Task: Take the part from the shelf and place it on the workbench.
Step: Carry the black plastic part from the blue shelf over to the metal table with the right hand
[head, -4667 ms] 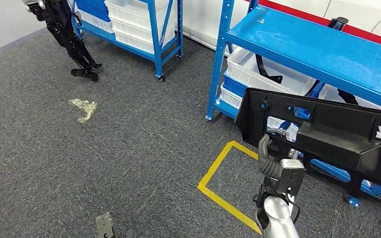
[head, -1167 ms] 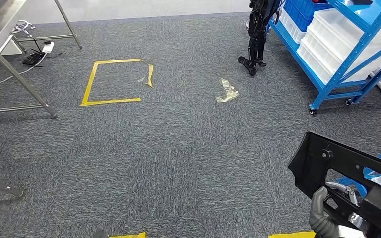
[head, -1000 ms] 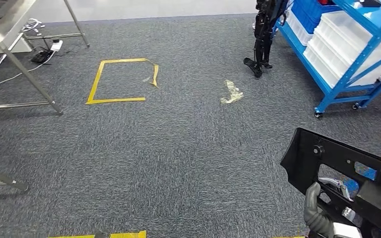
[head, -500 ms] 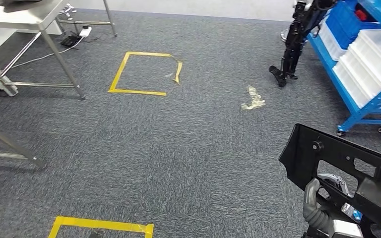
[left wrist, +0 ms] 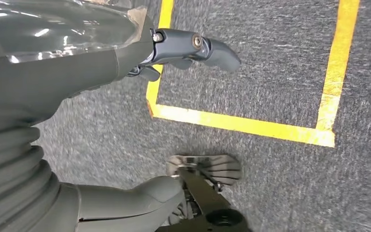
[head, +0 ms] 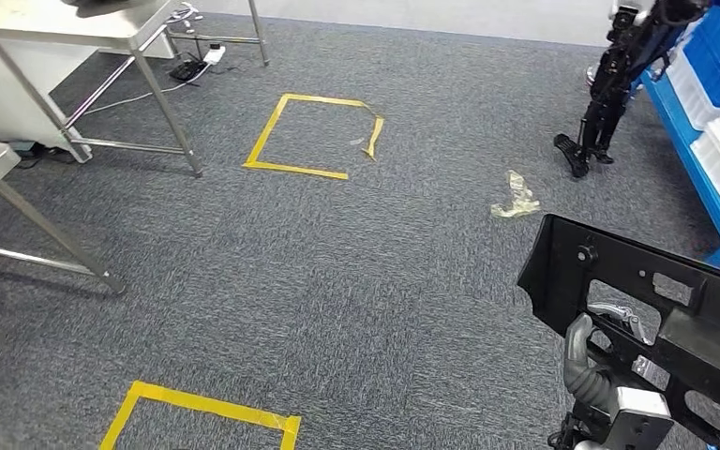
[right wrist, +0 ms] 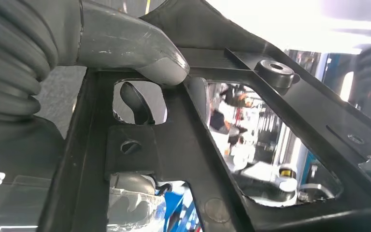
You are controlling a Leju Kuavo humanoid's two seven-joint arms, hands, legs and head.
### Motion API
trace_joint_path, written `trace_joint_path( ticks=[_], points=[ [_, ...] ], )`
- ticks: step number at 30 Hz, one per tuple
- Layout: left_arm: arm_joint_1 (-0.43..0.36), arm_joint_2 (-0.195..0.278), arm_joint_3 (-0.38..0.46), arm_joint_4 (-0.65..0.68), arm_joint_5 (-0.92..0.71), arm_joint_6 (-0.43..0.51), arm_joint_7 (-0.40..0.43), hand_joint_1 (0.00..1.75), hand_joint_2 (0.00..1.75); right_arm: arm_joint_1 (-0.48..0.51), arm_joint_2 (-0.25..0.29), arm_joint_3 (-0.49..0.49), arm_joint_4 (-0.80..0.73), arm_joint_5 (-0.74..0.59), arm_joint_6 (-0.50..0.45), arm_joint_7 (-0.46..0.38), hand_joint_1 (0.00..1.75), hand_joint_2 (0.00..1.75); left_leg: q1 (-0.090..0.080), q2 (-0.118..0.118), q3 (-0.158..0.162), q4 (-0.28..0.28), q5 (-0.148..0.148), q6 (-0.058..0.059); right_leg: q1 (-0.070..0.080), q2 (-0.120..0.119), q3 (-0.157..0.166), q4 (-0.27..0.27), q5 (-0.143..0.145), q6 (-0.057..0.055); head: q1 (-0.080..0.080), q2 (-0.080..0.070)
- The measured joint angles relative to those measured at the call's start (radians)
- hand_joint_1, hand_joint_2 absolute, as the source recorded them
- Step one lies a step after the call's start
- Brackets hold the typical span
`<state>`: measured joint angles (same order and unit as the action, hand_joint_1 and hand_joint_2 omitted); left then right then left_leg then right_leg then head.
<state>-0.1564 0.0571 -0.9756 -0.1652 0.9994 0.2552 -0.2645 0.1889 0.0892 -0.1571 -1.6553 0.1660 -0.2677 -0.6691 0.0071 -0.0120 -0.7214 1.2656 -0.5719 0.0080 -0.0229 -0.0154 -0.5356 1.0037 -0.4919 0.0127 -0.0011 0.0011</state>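
My right hand grips the black part — my thumb presses on its frame, and I hold it up over the grey carpet, at my right side. My left hand holds nothing, fingers apart, above a yellow tape square. A metal table stands far left.

The right hand grips the black part, thumb over its rim; the left hand hangs with fingers apart, holding nothing.
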Motion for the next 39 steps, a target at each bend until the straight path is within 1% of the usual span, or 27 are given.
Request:
trace_joint_path(
  ticks=[1,2,3,5,7,9,10,11,12,14,16,17,18,20,21,22,25,27,28,30,31,32,33,34,36,38,39],
  points=[
    [0.001,0.0,0.003,0.0,0.001,0.0,-0.001,0.0,1.75,-0.004,0.0,0.004,0.003,0.0,0.0,0.0,1.75,1.75,0.001,0.003,-0.019,0.038,-0.007,-0.001,0.003,-0.01,0.0,0.0,-0.001,-0.001,0.0,0.0],
    [0.003,-0.001,0.005,0.0,0.001,0.0,-0.001,0.0,1.75,-0.008,0.0,0.008,0.006,0.0,0.0,0.001,1.75,1.75,0.002,0.005,-0.019,0.036,0.004,-0.001,0.004,-0.019,0.0,0.0,-0.001,-0.001,0.0,0.0],
    [0.004,-0.001,0.006,0.0,0.002,0.0,-0.002,0.0,1.75,-0.011,0.0,0.011,0.008,0.0,0.0,0.001,1.75,1.75,0.003,0.009,0.003,-0.006,0.032,0.0,0.005,-0.027,0.002,0.0,-0.002,-0.002,0.0,0.0],
    [0.004,0.0,0.009,0.0,0.002,0.0,-0.002,0.0,1.75,-0.017,0.0,0.017,0.011,0.0,0.0,0.001,1.75,1.75,0.001,0.035,0.078,-0.147,0.091,0.005,0.008,-0.041,0.005,0.001,-0.005,0.001,0.0,0.0],
    [0.002,-0.001,0.011,0.0,0.002,0.0,-0.003,0.0,1.75,-0.021,-0.001,0.02,0.012,0.0,0.0,0.001,1.75,1.75,-0.005,0.054,0.12,-0.229,0.113,0.012,0.016,-0.053,0.007,0.002,-0.009,0.009,0.002,0.0],
    [0.002,0.0,0.014,0.001,0.002,0.0,-0.004,0.0,1.75,-0.024,-0.002,0.024,0.013,0.0,0.0,0.001,1.75,1.75,-0.011,0.043,0.121,-0.24,0.113,0.022,0.019,-0.066,0.009,0.0,-0.011,0.018,0.004,0.0],
    [0.003,0.0,0.014,0.001,0.003,0.0,-0.004,0.0,1.75,-0.026,-0.002,0.025,0.014,0.001,0.001,0.001,1.75,1.75,-0.01,0.036,0.123,-0.244,0.115,0.028,0.017,-0.067,0.009,0.001,-0.013,0.023,0.003,0.0],
    [0.003,-0.001,0.015,0.001,0.006,0.001,-0.004,0.0,1.75,-0.027,-0.002,0.027,0.015,0.002,0.002,0.002,1.75,1.75,-0.008,0.028,0.126,-0.248,0.118,0.035,0.016,-0.056,0.006,0.011,-0.02,0.027,0.003,0.0],
    [0.003,-0.001,0.017,0.001,0.01,0.003,-0.007,0.0,1.75,-0.03,-0.003,0.029,0.015,0.005,0.004,0.002,1.75,1.75,-0.005,0.021,0.129,-0.253,0.122,0.041,0.015,-0.038,-0.007,0.039,-0.036,0.029,0.004,0.0],
    [0.004,-0.002,0.021,0.001,0.02,0.007,-0.017,0.0,1.75,-0.037,-0.006,0.032,0.021,0.012,0.008,0.007,1.75,1.75,-0.002,0.006,0.129,-0.256,0.125,0.048,0.012,0.0,-0.066,0.158,-0.089,0.025,0.006,0.0],
    [0.01,-0.004,0.029,0.002,0.031,0.01,-0.031,0.0,1.75,-0.048,-0.007,0.038,0.034,0.02,0.011,0.012,1.75,1.75,-0.003,-0.011,0.126,-0.256,0.126,0.05,0.011,0.008,-0.129,0.281,-0.129,0.026,0.006,0.0],
    [0.015,-0.006,0.033,0.002,0.037,0.01,-0.037,0.0,1.75,-0.054,-0.007,0.042,0.04,0.023,0.014,0.014,1.75,1.75,-0.003,-0.02,0.126,-0.255,0.127,0.05,0.01,0.009,-0.138,0.297,-0.128,0.031,0.006,0.0],
    [0.019,-0.007,0.037,0.002,0.044,0.011,-0.042,0.0,1.75,-0.061,-0.007,0.047,0.046,0.027,0.016,0.016,1.75,1.75,-0.002,-0.029,0.127,-0.255,0.127,0.049,0.009,0.01,-0.126,0.269,-0.109,0.039,0.006,0.0],
    [0.026,-0.009,0.047,0.003,0.06,0.012,-0.051,0.0,1.75,-0.081,-0.007,0.059,0.056,0.036,0.022,0.021,1.75,1.75,0.0,-0.049,0.128,-0.254,0.128,0.043,0.002,0.027,-0.058,0.125,-0.049,0.056,0.006,0.0],
    [0.028,-0.009,0.054,0.004,0.07,0.013,-0.056,0.0,1.75,-0.094,-0.007,0.067,0.063,0.041,0.025,0.025,1.75,1.75,-0.001,-0.057,0.128,-0.252,0.129,0.038,0.0,0.036,-0.027,0.06,-0.024,0.057,0.006,0.0],
    [0.03,-0.009,0.061,0.005,0.081,0.014,-0.062,0.0,1.75,-0.108,-0.006,0.076,0.072,0.047,0.03,0.028,1.75,1.75,-0.002,-0.063,0.125,-0.252,0.13,0.032,0.0,0.043,-0.008,0.019,-0.01,0.054,0.005,0.0],
    [0.043,-0.009,0.085,0.011,0.114,0.018,-0.081,0.0,1.75,-0.152,-0.001,0.11,0.101,0.067,0.039,0.037,1.75,1.75,-0.002,-0.074,0.117,-0.254,0.136,0.014,0.004,0.036,-0.004,0.006,0.002,0.029,0.004,0.0],
    [0.051,-0.009,0.102,0.015,0.138,0.019,-0.088,0.0,1.75,-0.184,0.007,0.135,0.119,0.079,0.041,0.045,1.75,1.75,0.0,-0.053,0.105,-0.23,0.119,0.006,0.0,0.025,-0.005,0.003,0.006,0.012,0.004,0.0],
    [0.052,-0.009,0.11,0.016,0.151,0.02,-0.09,0.0,1.75,-0.201,0.011,0.148,0.129,0.084,0.044,0.05,1.75,1.75,0.001,-0.035,0.084,-0.186,0.092,0.002,-0.001,0.018,-0.005,0.002,0.007,0.004,0.003,0.0],
    [0.052,-0.011,0.127,0.018,0.173,0.024,-0.084,0.0,1.75,-0.23,0.018,0.176,0.155,0.094,0.049,0.068,1.75,1.75,0.001,-0.005,0.019,-0.049,0.026,-0.003,0.006,0.001,-0.006,0.002,0.007,-0.007,0.001,0.0],
    [0.053,-0.014,0.135,0.019,0.183,0.03,-0.078,0.0,1.75,-0.243,0.019,0.19,0.172,0.1,0.051,0.079,1.75,1.75,0.002,0.0,-0.011,0.012,0.004,-0.004,0.009,-0.008,-0.007,0.002,0.006,-0.009,0.002,0.0],
    [0.056,-0.018,0.141,0.02,0.193,0.038,-0.073,0.0,1.75,-0.253,0.02,0.202,0.187,0.106,0.052,0.09,1.75,1.75,0.002,0.002,-0.025,0.041,0.001,-0.004,0.011,-0.017,-0.007,0.002,0.006,-0.011,0.002,0.0],
    [0.058,-0.023,0.148,0.022,0.202,0.047,-0.069,0.0,1.75,-0.262,0.022,0.215,0.201,0.11,0.052,0.096,1.75,1.75,0.002,0.005,-0.019,0.027,0.017,-0.002,0.013,-0.026,-0.007,0.002,0.005,-0.012,0.002,0.0],
    [0.061,-0.027,0.154,0.023,0.21,0.055,-0.068,0.0,1.75,-0.27,0.025,0.227,0.212,0.114,0.052,0.1,1.75,1.75,0.001,0.011,0.009,-0.027,0.047,0.001,0.015,-0.035,-0.006,0.003,0.005,-0.013,0.002,0.0],
    [0.062,-0.032,0.165,0.025,0.224,0.064,-0.068,0.0,1.75,-0.284,0.032,0.253,0.222,0.121,0.053,0.112,1.75,1.75,-0.005,0.049,0.086,-0.172,0.104,0.013,0.02,-0.05,-0.004,0.003,0.002,-0.011,0.002,0.0],
    [0.059,-0.03,0.173,0.026,0.235,0.053,-0.066,0.0,1.75,-0.297,0.035,0.279,0.224,0.129,0.054,0.134,1.75,1.75,-0.014,0.072,0.12,-0.243,0.119,0.022,0.027,-0.064,-0.004,0.004,-0.001,-0.006,0.002,0.0],
    [0.058,-0.026,0.177,0.027,0.239,0.043,-0.063,0.0,1.75,-0.3,0.036,0.291,0.223,0.132,0.055,0.147,1.75,1.75,-0.018,0.068,0.119,-0.246,0.118,0.024,0.03,-0.071,-0.004,0.003,-0.003,-0.003,0.003,0.0]
  ],
)
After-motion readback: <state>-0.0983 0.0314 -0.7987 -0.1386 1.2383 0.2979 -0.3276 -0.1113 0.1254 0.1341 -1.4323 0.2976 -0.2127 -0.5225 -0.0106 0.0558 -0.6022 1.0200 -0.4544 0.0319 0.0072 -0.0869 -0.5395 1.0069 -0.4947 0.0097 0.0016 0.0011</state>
